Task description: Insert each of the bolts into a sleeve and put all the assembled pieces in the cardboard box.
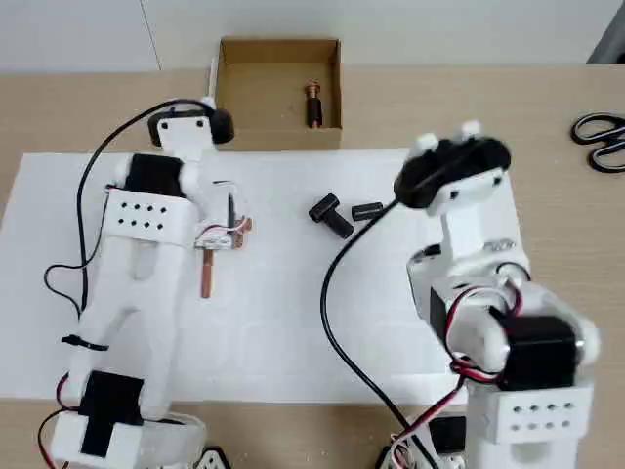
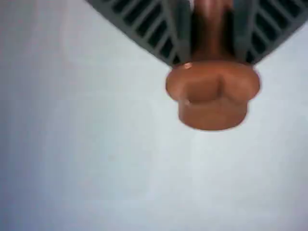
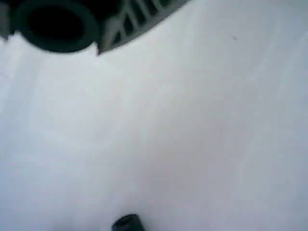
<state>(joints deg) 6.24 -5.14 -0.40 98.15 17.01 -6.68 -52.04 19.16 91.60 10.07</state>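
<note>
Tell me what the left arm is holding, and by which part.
The left gripper holds a copper bolt by its shank, just behind the head. The head itself sticks out free of the fingers.

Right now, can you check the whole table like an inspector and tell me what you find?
Surface: white sheet on a wooden table.
Job's things: one assembled piece in the cardboard box; loose sleeves on the sheet.
Clutter: scissors on the bare table.
Grippers: left gripper, jaws shut on a bolt; right gripper, jaws shut on a black sleeve.
Cables: black cable lying across the sheet.
Surroundings: pale surface beyond the table.
</note>
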